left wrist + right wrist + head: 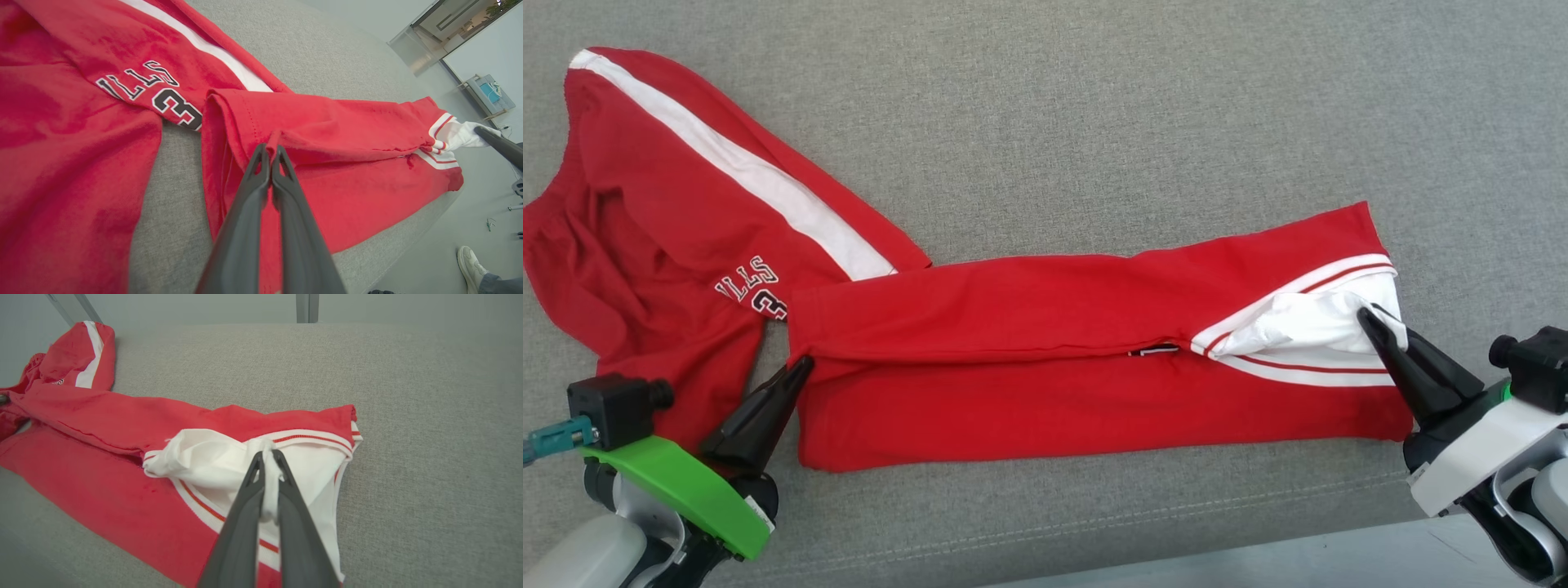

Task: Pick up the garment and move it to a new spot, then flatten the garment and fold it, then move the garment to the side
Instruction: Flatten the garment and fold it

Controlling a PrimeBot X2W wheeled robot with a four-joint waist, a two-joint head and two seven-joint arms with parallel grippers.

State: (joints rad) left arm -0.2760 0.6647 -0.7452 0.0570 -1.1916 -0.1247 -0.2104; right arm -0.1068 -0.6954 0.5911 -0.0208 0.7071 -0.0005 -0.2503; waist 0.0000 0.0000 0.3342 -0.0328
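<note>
Lying on a grey woven surface (1094, 122), the garment (1054, 351) stretches from 10 o'clock to 3 o'clock of the head view. Its bunched part, with a white stripe (743, 171) and tilted black lettering (756, 286), fills the 9 to 10 o'clock area. A long red band, folded lengthwise, runs from the centre toward 3 o'clock and ends in a white sleeve (1315, 327) edged with red-striped trim.

Left gripper (805, 363): enters from 8 o'clock, with its fingertips at the band's left end, at 5 o'clock of the lettering. In the left wrist view its jaws are pressed together on a small ridge of the red hem.

Right gripper (1364, 314): enters from 4 o'clock, with its tips on the sleeve at 3 o'clock. In the right wrist view its jaws are clamped on a pinch of white cloth that passes between the fingers.

The band rests on the surface between the two grippers. A shoe (468, 261) of a person shows at 5 o'clock of the left wrist view, on the floor beyond the surface's edge.
</note>
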